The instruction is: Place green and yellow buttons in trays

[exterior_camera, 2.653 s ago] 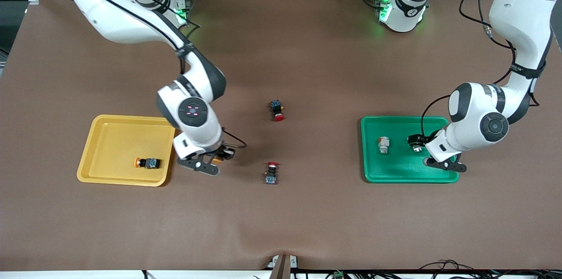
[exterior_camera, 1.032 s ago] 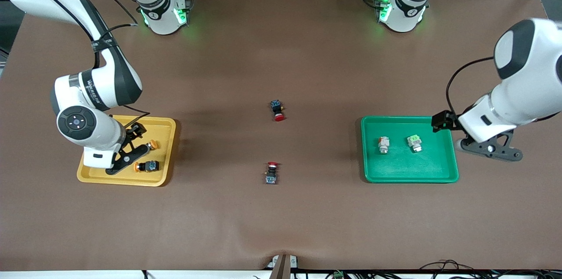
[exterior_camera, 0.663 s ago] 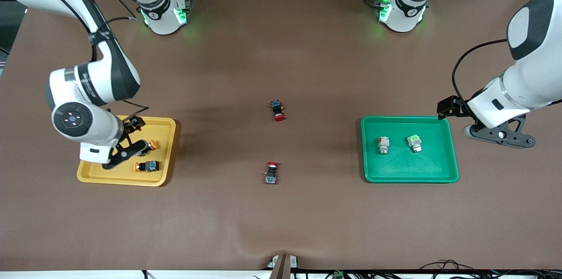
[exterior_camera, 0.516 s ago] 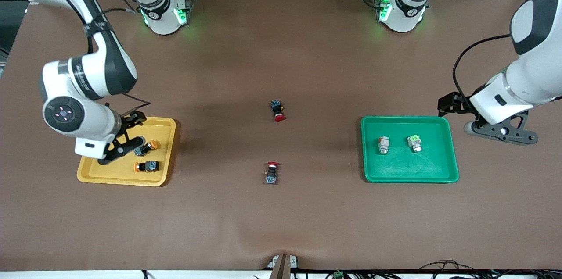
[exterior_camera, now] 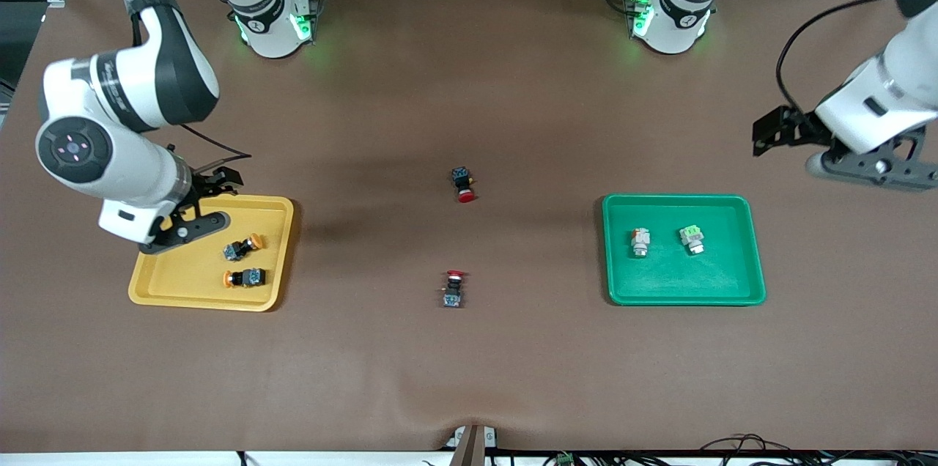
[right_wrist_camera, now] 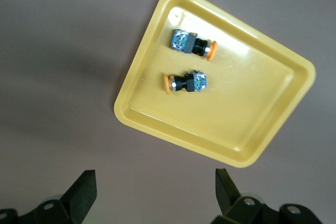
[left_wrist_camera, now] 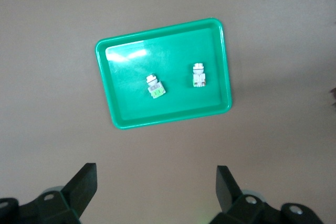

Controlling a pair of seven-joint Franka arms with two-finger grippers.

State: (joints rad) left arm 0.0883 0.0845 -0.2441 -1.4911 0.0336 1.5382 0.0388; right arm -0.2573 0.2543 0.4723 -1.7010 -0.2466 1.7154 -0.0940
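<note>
Two buttons with orange-yellow caps (exterior_camera: 242, 247) (exterior_camera: 245, 277) lie in the yellow tray (exterior_camera: 183, 283). The right wrist view shows the same tray (right_wrist_camera: 236, 124) and both buttons (right_wrist_camera: 191, 44) (right_wrist_camera: 185, 83). My right gripper (exterior_camera: 220, 198) (right_wrist_camera: 156, 192) hangs open and empty over the tray's rim nearest the robots' bases. A whitish button (exterior_camera: 640, 241) (left_wrist_camera: 198, 75) and a light-green one (exterior_camera: 691, 239) (left_wrist_camera: 155, 86) lie in the green tray (exterior_camera: 681, 283) (left_wrist_camera: 131, 108). My left gripper (exterior_camera: 872, 167) (left_wrist_camera: 156, 192) is open and empty, up over bare table past that tray's corner.
Two black switches with red caps lie mid-table, one (exterior_camera: 462, 184) farther from the front camera than the other (exterior_camera: 453, 288). The arm bases (exterior_camera: 271, 19) (exterior_camera: 667, 12) stand at the table's edge. Brown mat lies between the trays.
The right gripper set a second yellow-capped button in the yellow tray, then rose and drew back. The left gripper lifted away from the green tray toward its own end of the table.
</note>
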